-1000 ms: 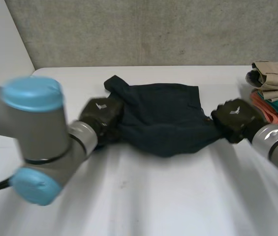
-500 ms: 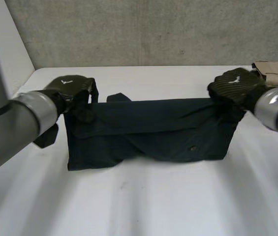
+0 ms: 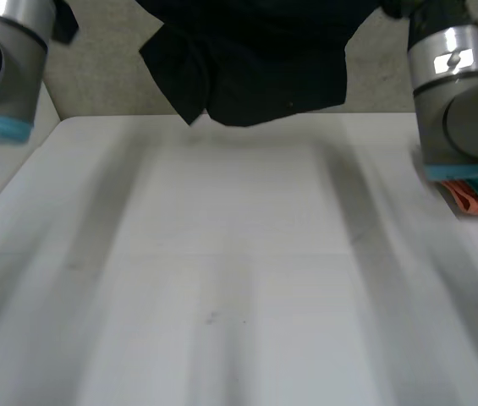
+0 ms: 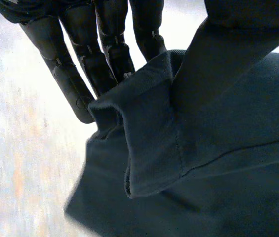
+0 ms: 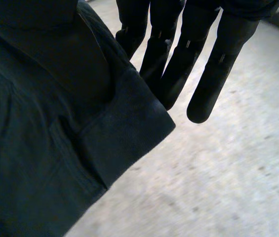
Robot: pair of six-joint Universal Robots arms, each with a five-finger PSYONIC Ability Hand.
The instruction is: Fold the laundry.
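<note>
Dark navy garment [image 3: 255, 59] hangs bunched in the air over the far side of the white table [image 3: 239, 279], in front of the grey concrete wall [image 3: 103, 85], held up between the 2 arms. The left arm [image 3: 2, 68] rises at one side of the cloth and the right arm [image 3: 458, 101] at the other. A stack of folded clothes [image 3: 475, 196], with orange and teal layers showing, sits on the table just behind the right arm. The left hand [image 4: 104, 49] pinches a thick seamed edge of the garment, thumb on one face and straight fingers behind it. The right hand [image 5: 179, 49] grips another hemmed edge the same way, thumb pressing the cloth against straight fingers.
</note>
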